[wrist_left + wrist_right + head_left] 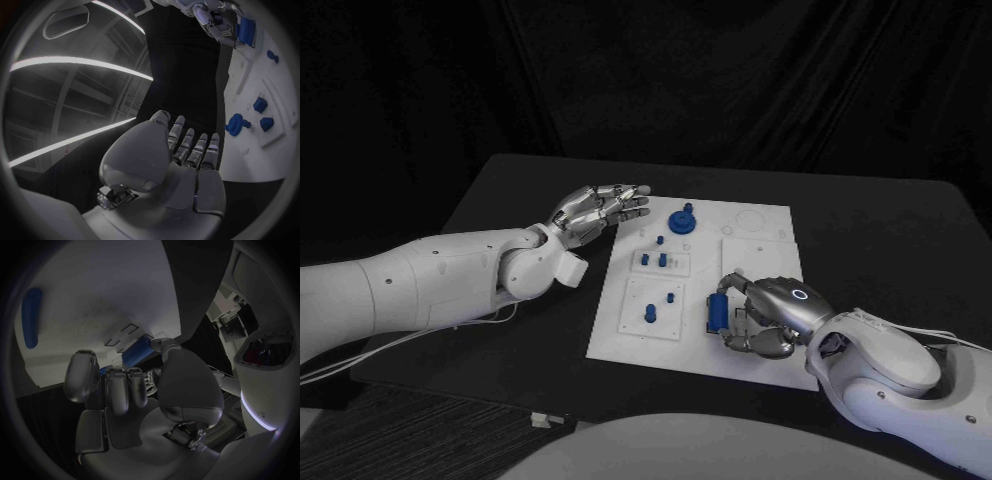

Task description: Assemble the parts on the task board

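The white task board lies mid-table. My right hand rests over its near right part and grips a long blue cylinder between thumb and curled fingers; the right wrist view shows that cylinder at the thumb tip. My left hand hovers open, fingers stretched out, just off the board's far left corner, holding nothing. A blue round knob stands on the board's far part, close to the left fingertips. Small blue pegs stand mid-board. Two more blue parts lie on the near left plate.
Black table surrounds the board, with open room on its right and far sides. The left wrist view has my left hand, the board, the knob and the right hand. A white cable trails by my left arm.
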